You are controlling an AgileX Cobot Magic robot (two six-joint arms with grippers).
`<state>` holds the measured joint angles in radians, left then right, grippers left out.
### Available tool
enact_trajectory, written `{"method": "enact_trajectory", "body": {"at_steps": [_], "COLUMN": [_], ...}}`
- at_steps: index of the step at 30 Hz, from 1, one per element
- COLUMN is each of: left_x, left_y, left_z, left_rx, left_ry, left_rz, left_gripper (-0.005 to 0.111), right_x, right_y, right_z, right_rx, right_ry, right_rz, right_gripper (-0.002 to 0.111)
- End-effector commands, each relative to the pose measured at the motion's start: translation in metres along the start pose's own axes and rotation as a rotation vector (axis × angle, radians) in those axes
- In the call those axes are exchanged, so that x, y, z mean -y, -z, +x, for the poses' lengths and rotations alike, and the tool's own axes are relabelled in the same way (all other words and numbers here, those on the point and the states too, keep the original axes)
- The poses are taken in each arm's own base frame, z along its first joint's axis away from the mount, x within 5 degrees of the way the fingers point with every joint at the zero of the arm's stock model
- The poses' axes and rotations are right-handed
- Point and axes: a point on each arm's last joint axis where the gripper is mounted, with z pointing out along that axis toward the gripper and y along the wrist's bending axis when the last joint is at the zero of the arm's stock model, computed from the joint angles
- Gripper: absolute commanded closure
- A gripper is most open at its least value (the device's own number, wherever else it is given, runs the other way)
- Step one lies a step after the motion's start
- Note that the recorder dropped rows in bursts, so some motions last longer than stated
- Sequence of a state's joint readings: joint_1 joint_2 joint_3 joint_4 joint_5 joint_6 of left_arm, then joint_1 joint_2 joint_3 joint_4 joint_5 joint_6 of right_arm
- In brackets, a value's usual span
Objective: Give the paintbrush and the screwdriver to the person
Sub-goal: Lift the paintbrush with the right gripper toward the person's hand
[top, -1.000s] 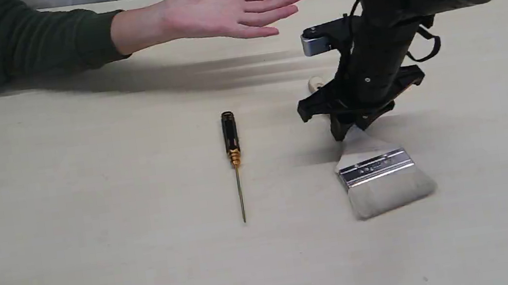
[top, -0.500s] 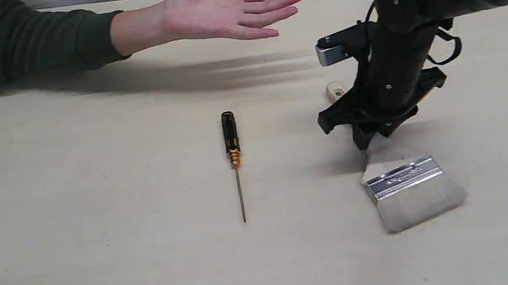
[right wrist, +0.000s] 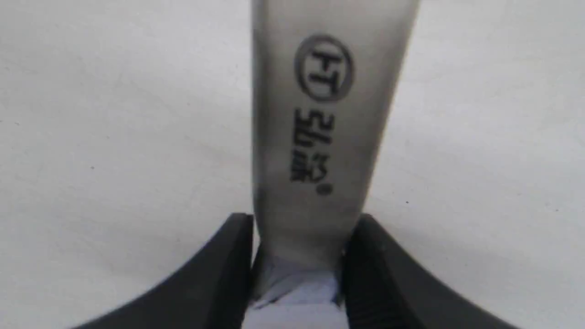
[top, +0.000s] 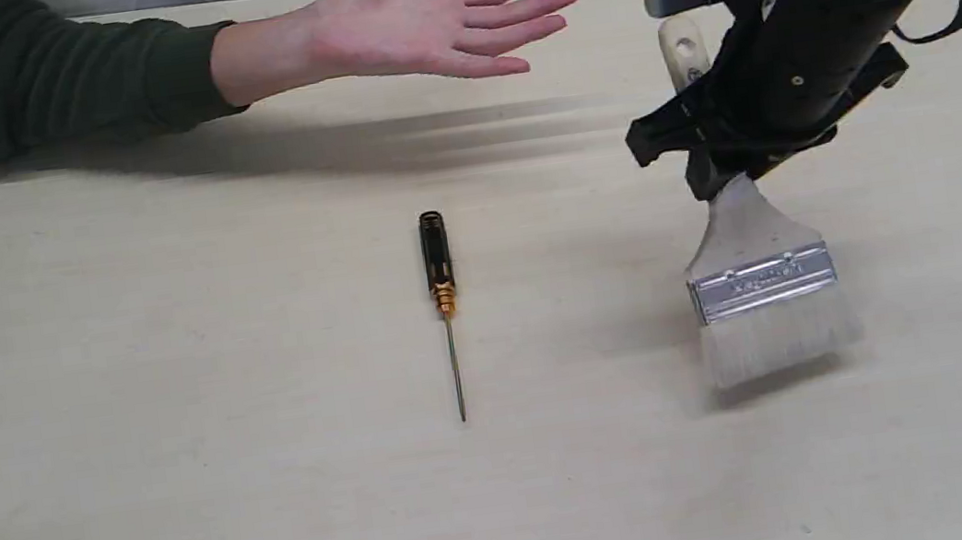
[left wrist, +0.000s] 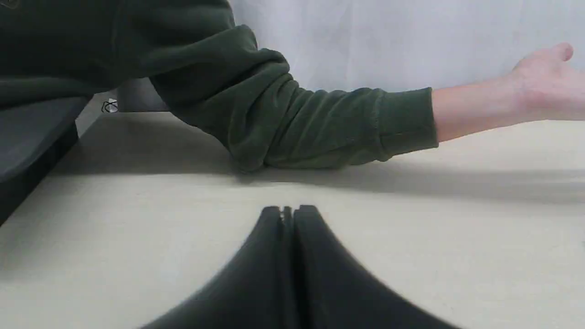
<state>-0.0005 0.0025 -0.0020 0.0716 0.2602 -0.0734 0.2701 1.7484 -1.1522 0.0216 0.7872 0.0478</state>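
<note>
Right gripper (top: 713,176) is clamped on the paintbrush (top: 746,235) — its fingers (right wrist: 228,256) pinch the pale wooden handle (right wrist: 320,114) from both sides, above where it flares toward the ferrule (top: 761,281). In the right wrist view the handle fills the gap between them, with the printed "HT" logo facing the camera. The brush hangs steeply at the right of the scene, bristles (top: 774,343) lowest and nearest. The holed handle end is up and far, sticking out past the gripper. A shadow sits right under the bristle tips. Cannot tell whether they touch the tabletop (top: 181,393) or just clear it.

Screwdriver (top: 438,266) lies flat mid-tabletop, ungripped, with the black handle far and the thin shaft pointing near. It is well apart from the brush, to its left.

Person's hand (top: 411,23) is open, palm up, held over the far part of the tabletop and pointing right toward the brush handle — near it, not touching. The dark green sleeve (left wrist: 320,123) rests on the tabletop at far left.

Left gripper (left wrist: 288,211): fingers pressed together, holding nothing, high over the tabletop on the near side of the sleeve.
</note>
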Motion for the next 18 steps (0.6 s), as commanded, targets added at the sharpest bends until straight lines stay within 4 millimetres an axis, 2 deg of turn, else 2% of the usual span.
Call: {"method": "enact_trajectory", "body": {"at_steps": [1,7,14,18], "left_x": [0.001,0.001,0.001,0.001], "left_y": [0.0,0.0,0.0,0.0], "left_z": [0.0,0.0,0.0,0.0], "left_rx": [0.009,0.009,0.009,0.009], "left_ry": [0.005,0.005,0.005,0.005], "left_rz": [0.008,0.008,0.008,0.008], "left_gripper": [0.107,0.107,0.107,0.107], "right_x": [-0.001,-0.008,-0.039,-0.054], "right_y": [0.021,0.039,0.066,0.073], "right_z": [-0.007,-0.022,-0.049,-0.066], "right_rx": [0.067,0.126,0.244,0.293], "right_ry": [-0.003,0.009,0.061,0.085], "right_rz": [-0.011,-0.025,-0.066,-0.085], "right_gripper": [0.104,0.104,0.104,0.104]}}
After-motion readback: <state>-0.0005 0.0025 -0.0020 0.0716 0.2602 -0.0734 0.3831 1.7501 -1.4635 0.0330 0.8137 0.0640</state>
